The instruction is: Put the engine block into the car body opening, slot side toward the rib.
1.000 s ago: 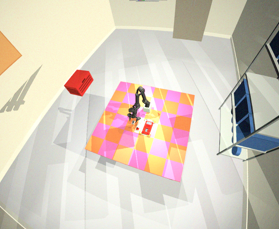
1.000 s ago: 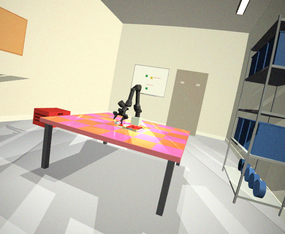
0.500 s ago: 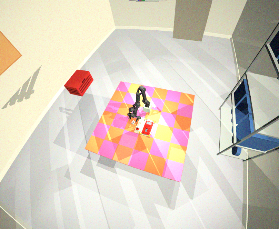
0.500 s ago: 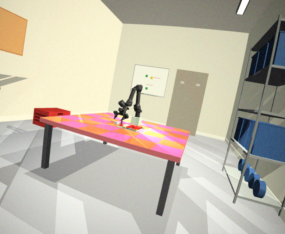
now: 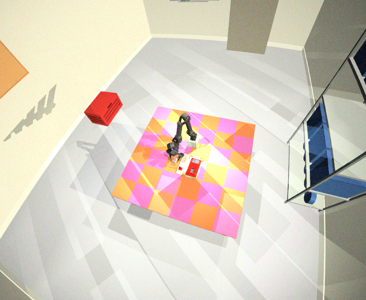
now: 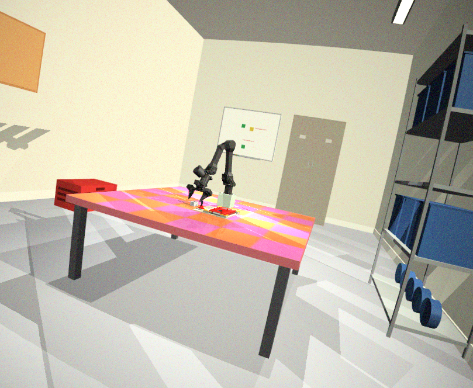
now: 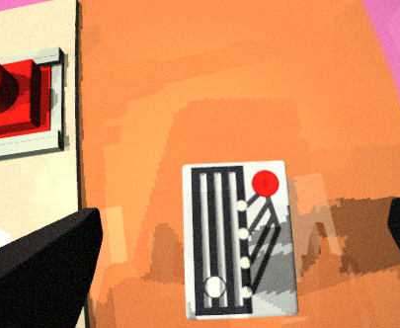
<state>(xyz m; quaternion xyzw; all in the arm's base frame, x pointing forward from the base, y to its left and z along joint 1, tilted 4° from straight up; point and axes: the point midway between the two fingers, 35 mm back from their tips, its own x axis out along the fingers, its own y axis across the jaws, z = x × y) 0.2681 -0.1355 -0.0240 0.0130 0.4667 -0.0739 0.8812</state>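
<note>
The engine block (image 5: 174, 160) (image 6: 193, 203) (image 7: 238, 237) stands on the checkered table beside the cream board. Its top, with a black ribbed panel, bars and a red round cap, faces the wrist camera. My gripper (image 5: 175, 157) (image 6: 196, 200) (image 7: 249, 217) is open and empty above the block, with one finger on each side and gaps between. The red car body (image 5: 190, 166) (image 6: 223, 211) lies on the other side of the board and is out of the wrist view. Its opening and rib are too small to make out surely.
A red part with a black knob (image 7: 11, 119) (image 5: 180, 168) (image 6: 202, 206) sits in a pale frame on the cream board (image 7: 31, 188), left of the block in the wrist view. The pale arm base (image 5: 192, 142) (image 6: 226, 200) stands behind the car body.
</note>
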